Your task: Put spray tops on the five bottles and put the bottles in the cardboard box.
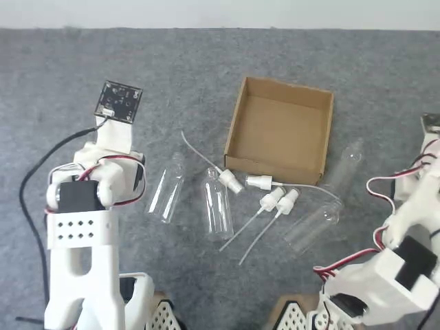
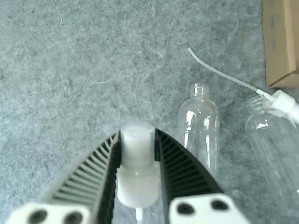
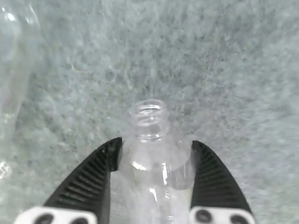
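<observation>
My left gripper is shut on a white spray top, held over the grey mat. Just past it lie a clear bottle and a second bottle, both uncapped. My right gripper is shut on another clear bottle, whose open neck points away from the wrist. In the high view the cardboard box stands empty at the back centre. Several clear bottles lie in front of it, among them one near the left arm and one beside it. Several loose spray tops lie between them.
A spray top with a long dip tube lies at the box's front corner, and its head rests on the second bottle's neck. The right arm stands at the table's right edge. Another bottle lies near the right gripper.
</observation>
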`<state>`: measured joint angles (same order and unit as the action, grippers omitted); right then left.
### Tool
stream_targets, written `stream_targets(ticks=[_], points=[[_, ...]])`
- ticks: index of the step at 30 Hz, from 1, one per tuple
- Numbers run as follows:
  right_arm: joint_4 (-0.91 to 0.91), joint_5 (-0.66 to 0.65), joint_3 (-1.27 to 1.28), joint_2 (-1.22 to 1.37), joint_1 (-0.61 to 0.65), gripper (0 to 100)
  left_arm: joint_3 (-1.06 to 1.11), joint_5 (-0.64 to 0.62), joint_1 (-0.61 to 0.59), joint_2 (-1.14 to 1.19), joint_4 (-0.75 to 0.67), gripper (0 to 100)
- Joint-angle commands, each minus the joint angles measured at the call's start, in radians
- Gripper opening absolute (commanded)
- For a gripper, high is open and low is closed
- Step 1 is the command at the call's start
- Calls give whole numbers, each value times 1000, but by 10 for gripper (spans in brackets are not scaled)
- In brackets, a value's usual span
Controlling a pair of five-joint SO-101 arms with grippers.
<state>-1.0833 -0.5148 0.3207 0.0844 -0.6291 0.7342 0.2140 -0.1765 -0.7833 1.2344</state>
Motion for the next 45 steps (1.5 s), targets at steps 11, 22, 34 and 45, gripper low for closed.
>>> stream_targets(ticks=[11,22,34,45], points=[[-1,115,-60,-7,117,235,50,-149,192,-38,-12,13],[-27,-69,-41,27,134,235,153,-176,190,-40,-120,13],[-19,-115,-48,122,125,121,153,-176,187,-40,-120,13],[-145,-21,-227,62,74,6,113,-176,187,-40,-118,13]])
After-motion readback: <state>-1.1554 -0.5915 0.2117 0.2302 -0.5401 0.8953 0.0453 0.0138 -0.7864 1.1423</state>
